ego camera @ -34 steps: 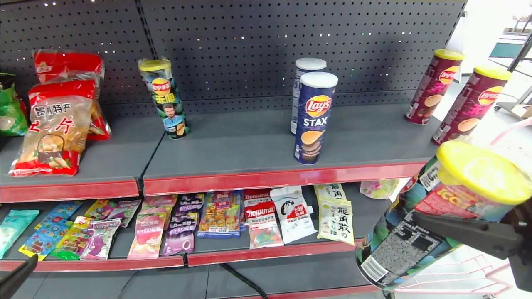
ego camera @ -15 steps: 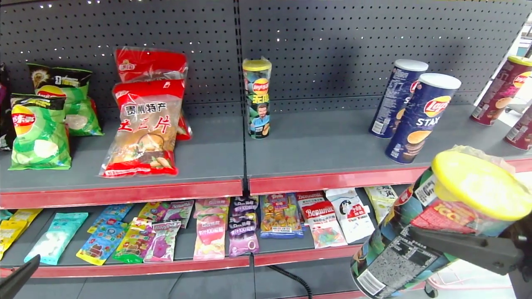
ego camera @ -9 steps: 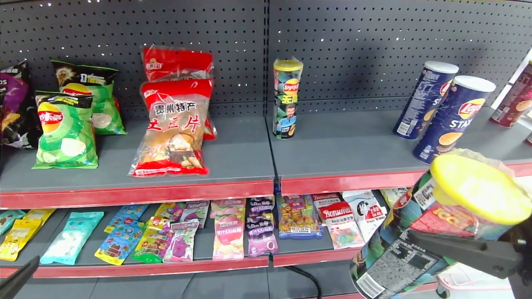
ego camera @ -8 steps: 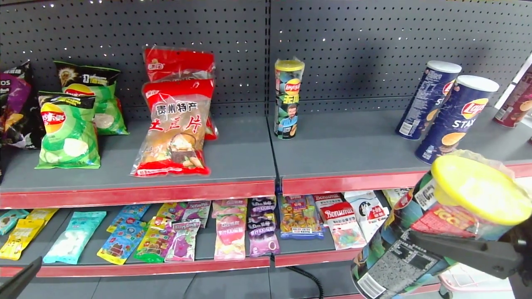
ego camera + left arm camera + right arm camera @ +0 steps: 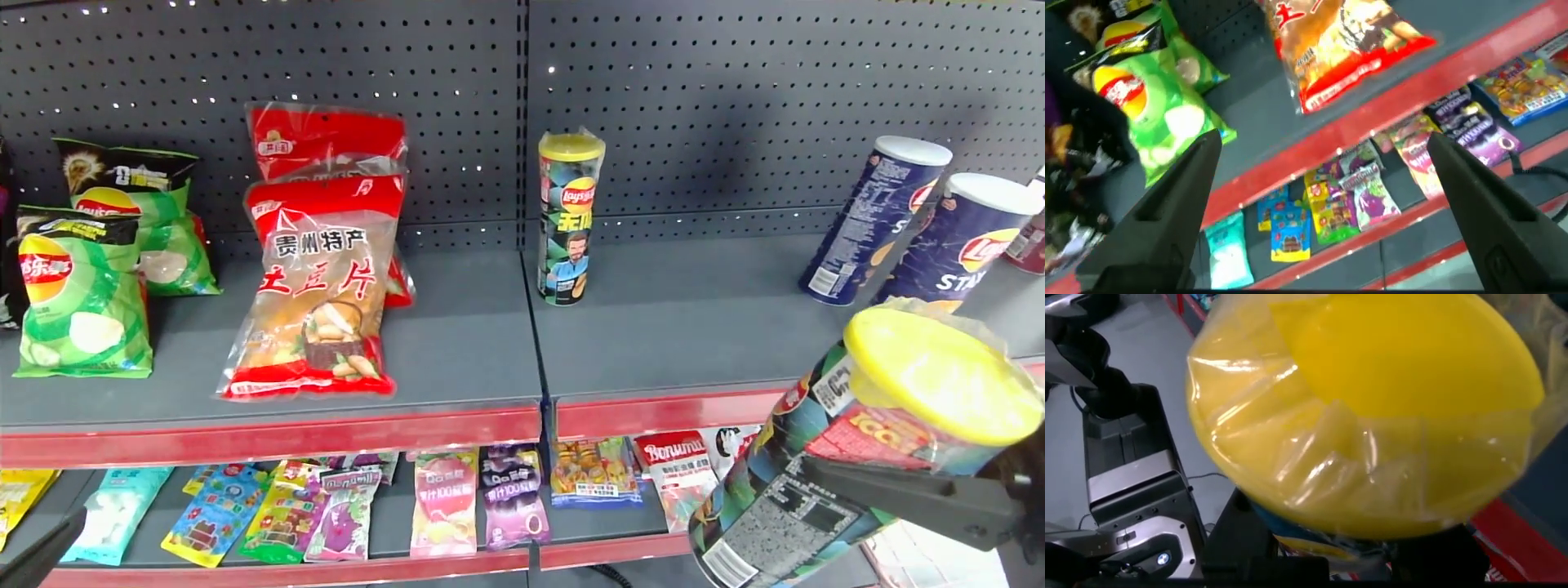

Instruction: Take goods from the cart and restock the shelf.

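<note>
Nearest, at the right, the right pincer is clamped on a chip can, which tilts with its yellow lid up and to the right and its barcode end down and to the left. Clear wrap puckers over the lid in the right wrist view. The can hangs in front of the shelf, not on it. Near left, the left pincer hangs low with its fingers spread wide and nothing between them.

Both arms sit at the same spots in the head view as half a second ago, and the can's tilt is unchanged. What differs is the camera: the whole shelf now sits lower and larger in the picture, and over the last two seconds the view has swung left along it.

On the lower shelf lie rows of small sweet packets, fewer of them in sight than before. Above, behind the red front edge, lean a red bag of potato slices and, to its left, green crisp bags that have come into view since the first frame. A matching can stands upright near the pegboard, left of the held can and well apart from it. Two blue cans stand far right, the nearer partly hidden behind the lid.
</note>
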